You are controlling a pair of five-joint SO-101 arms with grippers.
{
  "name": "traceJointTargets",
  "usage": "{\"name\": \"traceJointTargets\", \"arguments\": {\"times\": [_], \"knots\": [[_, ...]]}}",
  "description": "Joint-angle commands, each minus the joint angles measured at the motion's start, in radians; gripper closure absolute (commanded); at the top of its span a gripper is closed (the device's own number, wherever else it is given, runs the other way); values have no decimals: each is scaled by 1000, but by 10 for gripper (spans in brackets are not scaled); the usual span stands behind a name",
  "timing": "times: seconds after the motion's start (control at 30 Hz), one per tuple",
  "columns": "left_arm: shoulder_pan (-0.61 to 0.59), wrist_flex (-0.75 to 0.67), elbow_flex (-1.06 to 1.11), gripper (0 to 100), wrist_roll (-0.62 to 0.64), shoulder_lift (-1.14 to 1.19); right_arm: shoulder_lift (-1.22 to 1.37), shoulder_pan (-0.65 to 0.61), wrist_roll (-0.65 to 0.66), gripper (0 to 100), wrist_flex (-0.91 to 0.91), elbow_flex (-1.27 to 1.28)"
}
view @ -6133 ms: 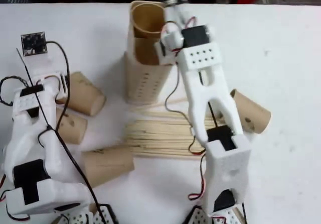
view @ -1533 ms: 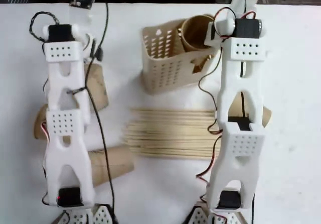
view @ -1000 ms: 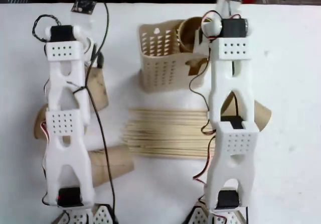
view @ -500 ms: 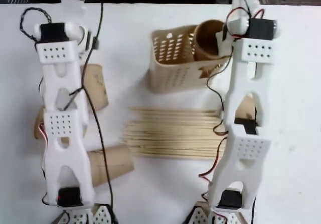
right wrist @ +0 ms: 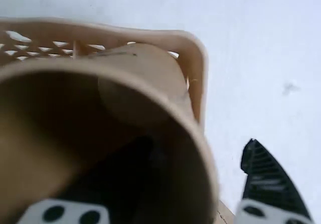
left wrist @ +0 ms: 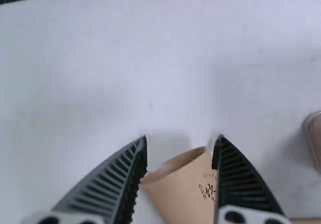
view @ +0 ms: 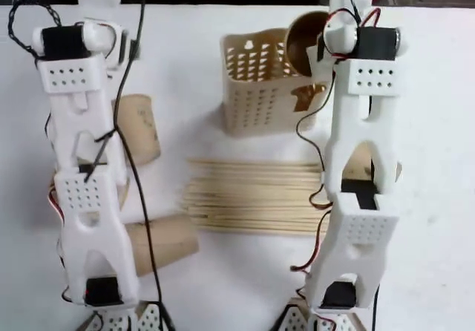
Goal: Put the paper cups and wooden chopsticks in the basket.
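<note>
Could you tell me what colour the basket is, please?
The basket is cream, with perforated walls; the high view shows it best.

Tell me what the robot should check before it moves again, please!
1. Left claw open: ok.
2. Paper cup lined up between its fingers: ok.
3. Right claw gripping the tilted cup: cannot tell.
4. Tilted cup at the basket: ok.
5. Chopsticks in basket: not ok, piled on the table.
6. Loose cup collected: not ok.
</note>
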Motion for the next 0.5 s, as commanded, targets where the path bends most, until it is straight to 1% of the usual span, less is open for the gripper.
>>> {"name": "traceJointTargets", "arguments": {"times": [0.0,0.07,0.13,0.33,0.47], "knots": [[-15,5,8,775,3,-68,-48,-21,9,633,-39,-5],[-10,5,-6,775,3,-70,-65,-21,8,594,-68,-5],[-10,6,-38,775,3,-70,-82,-22,8,577,-107,-5],[-12,6,-63,775,3,-70,-73,-21,8,576,-266,3],[-13,6,-69,775,3,-70,-77,-22,6,576,-277,-5]]}}
